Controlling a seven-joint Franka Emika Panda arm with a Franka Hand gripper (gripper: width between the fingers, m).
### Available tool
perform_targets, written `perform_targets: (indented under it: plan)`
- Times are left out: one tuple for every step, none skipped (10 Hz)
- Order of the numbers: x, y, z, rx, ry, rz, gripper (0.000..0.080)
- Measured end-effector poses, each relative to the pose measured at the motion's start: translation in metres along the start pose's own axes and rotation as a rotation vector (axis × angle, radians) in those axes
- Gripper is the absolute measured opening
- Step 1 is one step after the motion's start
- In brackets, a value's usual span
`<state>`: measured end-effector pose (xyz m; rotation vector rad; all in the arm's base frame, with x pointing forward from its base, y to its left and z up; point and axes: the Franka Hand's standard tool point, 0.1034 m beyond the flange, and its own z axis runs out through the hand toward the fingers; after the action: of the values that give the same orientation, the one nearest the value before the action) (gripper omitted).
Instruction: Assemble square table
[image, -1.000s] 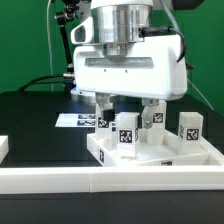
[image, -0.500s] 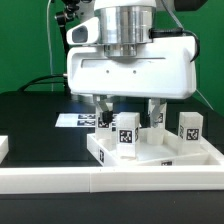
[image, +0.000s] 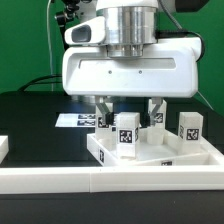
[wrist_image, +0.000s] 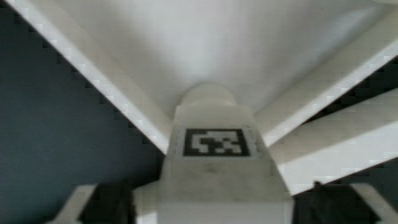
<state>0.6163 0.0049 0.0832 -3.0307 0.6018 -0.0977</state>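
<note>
The square table top (image: 150, 165), a white tray with a raised rim, lies on the black table at the front. An upright white leg (image: 127, 133) with a tag stands on it. My gripper (image: 127, 113) hangs right over that leg, its fingers (image: 102, 108) down on either side and spread wider than the leg. In the wrist view the tagged leg (wrist_image: 217, 150) fills the space between the two dark pads (wrist_image: 107, 205) of my gripper (wrist_image: 217, 208). Whether the pads touch it does not show. White walls of the top (wrist_image: 107, 75) run past it.
Other tagged legs stand on the top: one at the exterior view's right (image: 190, 125) and two behind the fingers (image: 156, 119). The marker board (image: 75, 120) lies further back. A long white rail (image: 110, 183) runs along the front edge, with a white block (image: 3, 148) at the left.
The hand has shifted slightly and looks larger in the exterior view. The leg and the top have not moved.
</note>
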Motion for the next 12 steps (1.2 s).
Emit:
perform_targets:
  plan:
    - [0.0001, 0.0001, 0.0000, 0.000, 0.000, 0.000, 0.0374]
    - [0.0001, 0.0002, 0.0000, 0.000, 0.000, 0.000, 0.0288]
    - [0.0001, 0.0002, 0.0000, 0.000, 0.000, 0.000, 0.0288]
    - [0.0001, 0.0002, 0.0000, 0.000, 0.000, 0.008, 0.0288]
    - [0.0001, 0.0003, 0.0000, 0.000, 0.000, 0.028, 0.0288]
    - [0.0001, 0.0003, 0.0000, 0.000, 0.000, 0.029, 0.0288]
    - [0.0001, 0.0001, 0.0000, 0.001, 0.000, 0.057, 0.0288]
    - [0.0000, 0.0001, 0.0000, 0.002, 0.001, 0.196, 0.0288]
    - [-0.0003, 0.0001, 0.0002, 0.002, 0.006, 0.310, 0.0288]
    - [-0.0005, 0.0002, 0.0006, 0.002, 0.009, 0.404, 0.0288]
    - [-0.0004, 0.0005, 0.0010, 0.008, 0.016, 0.483, 0.0288]
    - [-0.0006, 0.0008, 0.0012, 0.015, 0.026, 0.606, 0.0290]
